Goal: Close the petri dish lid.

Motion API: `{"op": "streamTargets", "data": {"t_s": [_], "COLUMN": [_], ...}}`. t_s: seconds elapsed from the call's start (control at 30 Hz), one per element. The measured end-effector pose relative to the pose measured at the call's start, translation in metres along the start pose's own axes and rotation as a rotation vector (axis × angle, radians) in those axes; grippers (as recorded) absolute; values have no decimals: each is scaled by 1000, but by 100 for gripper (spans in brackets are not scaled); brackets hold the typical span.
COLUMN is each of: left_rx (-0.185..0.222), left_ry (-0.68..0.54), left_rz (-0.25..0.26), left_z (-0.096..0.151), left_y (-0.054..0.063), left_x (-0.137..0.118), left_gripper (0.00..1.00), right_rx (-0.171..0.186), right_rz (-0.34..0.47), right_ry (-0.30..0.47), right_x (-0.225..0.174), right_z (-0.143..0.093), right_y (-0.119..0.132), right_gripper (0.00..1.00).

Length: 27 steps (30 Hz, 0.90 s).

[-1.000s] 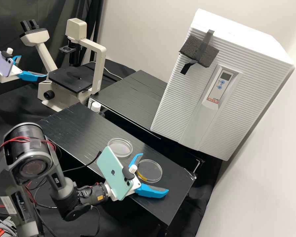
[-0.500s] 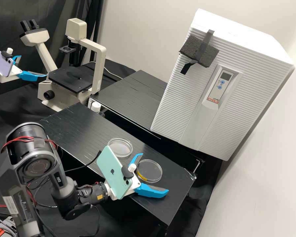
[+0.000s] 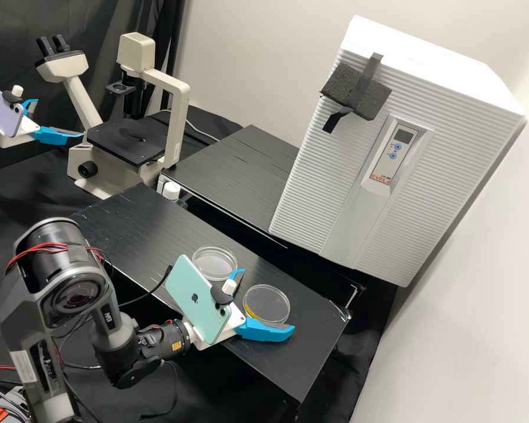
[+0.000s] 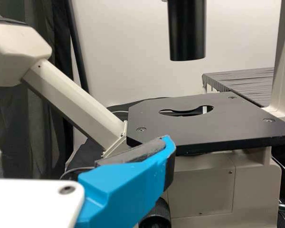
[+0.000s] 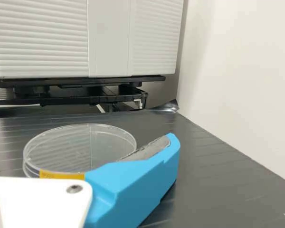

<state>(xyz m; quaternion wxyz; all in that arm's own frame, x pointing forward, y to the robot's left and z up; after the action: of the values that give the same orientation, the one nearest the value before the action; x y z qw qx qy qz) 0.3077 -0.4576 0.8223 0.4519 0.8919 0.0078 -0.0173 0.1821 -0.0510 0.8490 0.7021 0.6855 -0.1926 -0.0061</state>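
From my seat away from the rig, I'm seeing the right gripper (image 3: 266,299) hovering low over the black tabletop (image 3: 123,220), its two fingers standing wide apart. The petri dish with the yellow mark (image 3: 267,305) is lying flat on that tabletop, just beyond the gripper, and the second petri dish (image 3: 217,264) is lying close by it, the two dishes apart. I'm reading both as clear and round, but I can't tell which piece is the lid. In the high view, one blue finger is crossing in front of the marked dish's near edge while the other is showing beside the second dish. My right wrist view is giving me the blue finger (image 5: 133,190) overlapping the rim and the yellow mark (image 5: 61,175); whether it is touching the dish, I can't tell. A mint phone (image 3: 191,302) is riding on the right gripper's mount. Over by the microscope (image 3: 153,75), the left gripper (image 3: 59,118) is hanging with its fingers spread too, a lilac phone (image 3: 0,108) sitting on its mount. Behind the dishes, the white ribbed cabinet (image 3: 311,176) is standing with a dark foam block (image 3: 341,88) strapped to its front.
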Motion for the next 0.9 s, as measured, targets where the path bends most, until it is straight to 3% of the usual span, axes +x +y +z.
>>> {"op": "streamTargets", "data": {"t_s": [0.13, 0.17, 0.3, 0.9], "left_rx": [0, 0, 0, 0], "left_ry": [0, 0, 0, 0], "left_rz": [0, 0, 0, 0], "left_z": [0, 0, 0, 0], "left_y": [0, 0, 0, 0], "left_x": [0, 0, 0, 0], "left_gripper": [100, 100, 100, 100], "right_rx": [-1, -6, -26, -30], "right_rz": [1, 1, 5, 11], "right_ry": [1, 2, -9, -13], "right_x": [1, 1, 6, 7], "right_z": [1, 2, 2, 3], "right_y": [-1, -2, -3, -2], "right_gripper": [100, 0, 0, 0]}}
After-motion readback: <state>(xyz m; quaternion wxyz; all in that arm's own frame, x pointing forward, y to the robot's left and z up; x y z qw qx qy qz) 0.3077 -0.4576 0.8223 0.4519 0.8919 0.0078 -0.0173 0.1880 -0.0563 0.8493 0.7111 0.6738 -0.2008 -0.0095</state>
